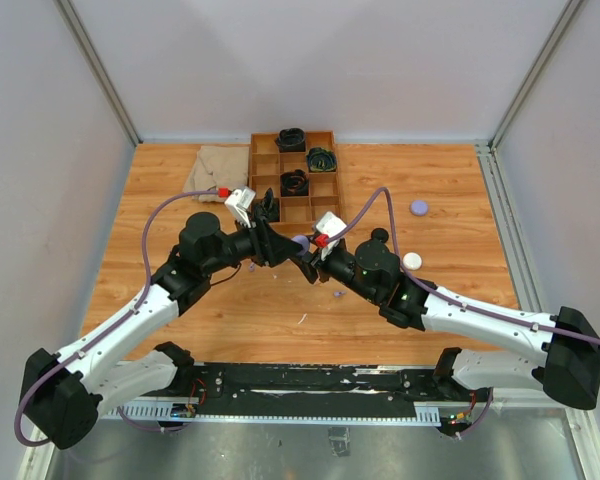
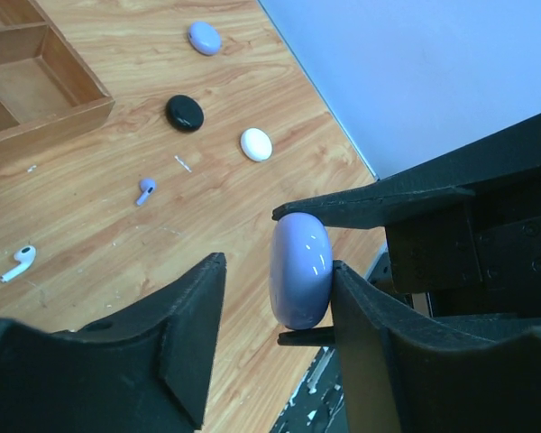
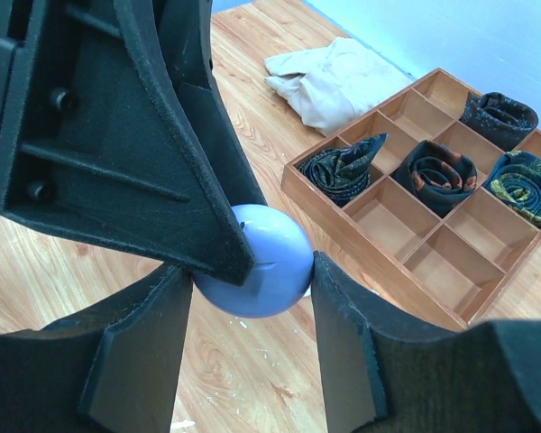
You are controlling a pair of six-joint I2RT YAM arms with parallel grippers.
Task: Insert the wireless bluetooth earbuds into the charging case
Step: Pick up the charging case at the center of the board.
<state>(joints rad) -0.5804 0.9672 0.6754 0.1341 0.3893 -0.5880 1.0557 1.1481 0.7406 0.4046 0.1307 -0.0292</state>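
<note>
Right gripper [image 3: 252, 281] pinches the lilac case [image 3: 263, 257] on both sides; from above it's nearly buried, centre frame. Left gripper [image 2: 276, 269] is half open: one finger [image 2: 370, 329] touches the case, the other stands off. Lilac bud [image 2: 145, 190] and white bud [image 2: 18, 262] lie loose on the table [image 2: 99, 225], left of the left-wrist frame.

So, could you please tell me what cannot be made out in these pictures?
Top view: the round lilac plastic case is largely covered by the left hand and right hand; contact unreadable.
Both wrist views: the case's inside is hidden by its own shell.
Top view: the tiny lilac stemmed earbud and tiny white stemmed earbud are mere specks.
Left wrist view: the brown wooden compartment tray is cut by the edge.
</note>
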